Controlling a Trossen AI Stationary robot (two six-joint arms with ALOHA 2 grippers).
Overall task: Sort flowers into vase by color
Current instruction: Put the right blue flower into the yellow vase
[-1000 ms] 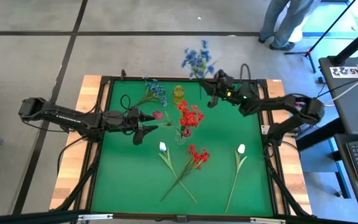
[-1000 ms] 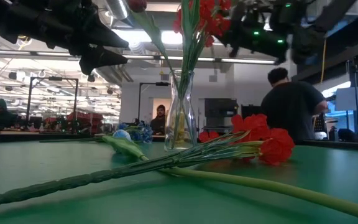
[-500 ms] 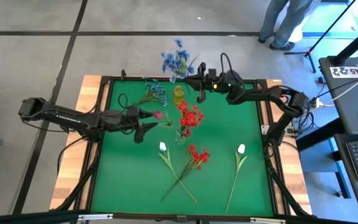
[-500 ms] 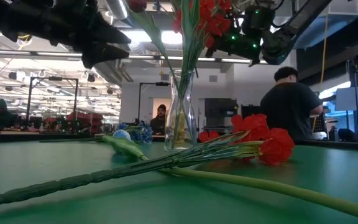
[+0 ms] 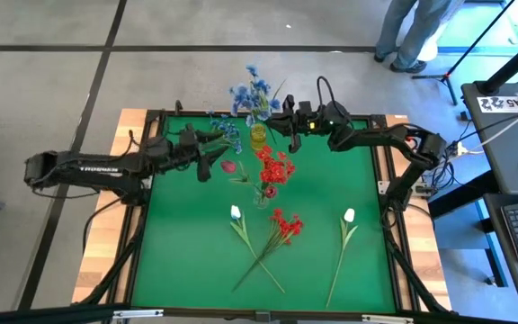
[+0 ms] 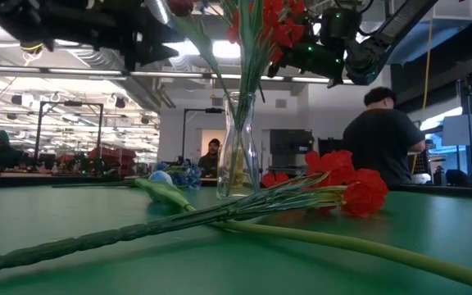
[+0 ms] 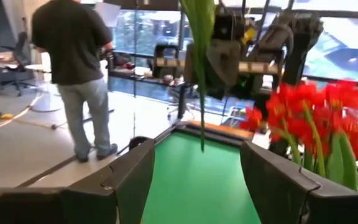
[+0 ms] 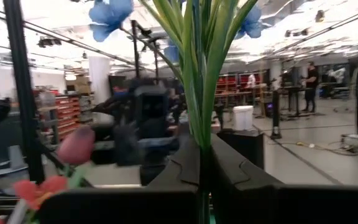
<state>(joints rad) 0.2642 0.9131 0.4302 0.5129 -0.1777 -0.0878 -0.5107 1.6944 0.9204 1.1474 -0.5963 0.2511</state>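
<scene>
Blue-bloomed, green-stemmed artificial sprig [image 5: 252,93] hangs over the small yellow glass vase [image 5: 258,136] at the table's far edge, stems pinched in the right gripper [image 5: 285,126]. Best lower it straight so the stems clear the rim; left gripper [image 5: 207,155], fingers spread and empty, is still moving, left of the vase

Left gripper [image 5: 212,151] hovers with jaws apart; right gripper [image 5: 275,123] jaws clamped.
</scene>
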